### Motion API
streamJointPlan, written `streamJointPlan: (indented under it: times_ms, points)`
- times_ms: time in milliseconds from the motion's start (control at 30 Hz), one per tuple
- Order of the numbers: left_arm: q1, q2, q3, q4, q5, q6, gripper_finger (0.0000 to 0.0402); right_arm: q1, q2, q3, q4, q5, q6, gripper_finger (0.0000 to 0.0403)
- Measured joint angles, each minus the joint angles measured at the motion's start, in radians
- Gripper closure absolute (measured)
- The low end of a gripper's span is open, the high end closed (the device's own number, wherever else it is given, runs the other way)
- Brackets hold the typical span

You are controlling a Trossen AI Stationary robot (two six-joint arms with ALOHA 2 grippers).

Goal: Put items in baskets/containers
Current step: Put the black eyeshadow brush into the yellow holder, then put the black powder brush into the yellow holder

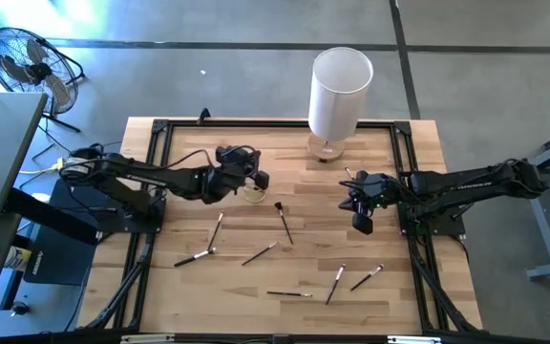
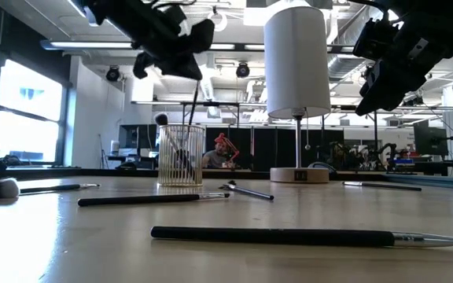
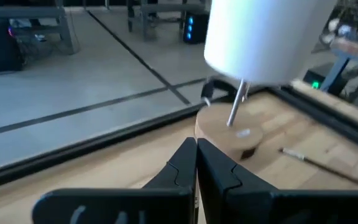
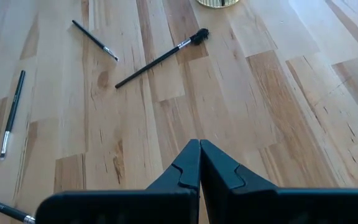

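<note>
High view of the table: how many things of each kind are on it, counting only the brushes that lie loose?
Loose makeup brushes: 8
Glass cup: 1
White cylinder on a wooden base: 1
Total: 10

Left arm stretched inward, left gripper raised, fingers pressed together. Right arm reaching inward, right gripper raised, fingers closed tight.
</note>
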Motion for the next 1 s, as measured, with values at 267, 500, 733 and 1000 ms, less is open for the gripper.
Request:
streamJointPlan:
  times_ms: [267,500,733,1000]
  points:
    - [-0.003,0.073,0.000,-0.004,0.016,-0.008,0.0380,0.000,0.000,0.000,0.000,0.000,0.000,0.0402]
    - [-0.003,0.073,0.000,-0.004,0.028,-0.009,0.0334,0.000,0.000,0.000,0.000,0.000,0.003,0.0402]
    - [-0.003,0.054,0.049,-0.097,0.043,-0.009,0.0300,0.000,0.000,0.000,0.001,0.000,0.003,0.0402]
    - [-0.011,0.028,0.319,-0.579,0.143,-0.099,0.0298,0.000,0.000,0.000,0.011,0.010,0.002,0.0402]
